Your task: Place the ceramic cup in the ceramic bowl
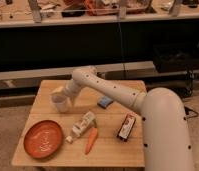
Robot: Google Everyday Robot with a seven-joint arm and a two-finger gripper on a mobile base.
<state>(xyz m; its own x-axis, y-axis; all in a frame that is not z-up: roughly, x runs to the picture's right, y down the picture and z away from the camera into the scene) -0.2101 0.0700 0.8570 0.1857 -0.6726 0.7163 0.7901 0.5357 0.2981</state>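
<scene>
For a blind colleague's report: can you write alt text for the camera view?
A white robot arm reaches across a wooden table, its tool at the ceramic cup near the far left. In front lie the ceramic bowl, a white carton and a carrot.

On the light wooden table (53, 155), the wide shallow orange-red ceramic bowl (43, 138) sits at the front left. Behind it and slightly right stands the small pale ceramic cup (59, 104), with the white arm's gripper (59, 95) spread around or just above it. Right of the bowl lies the white bottle-shaped carton (82, 125), the orange carrot (91, 140) just before it. Farther right lies a dark rectangular packet (126, 127); behind it, a small blue block (105, 102).
</scene>
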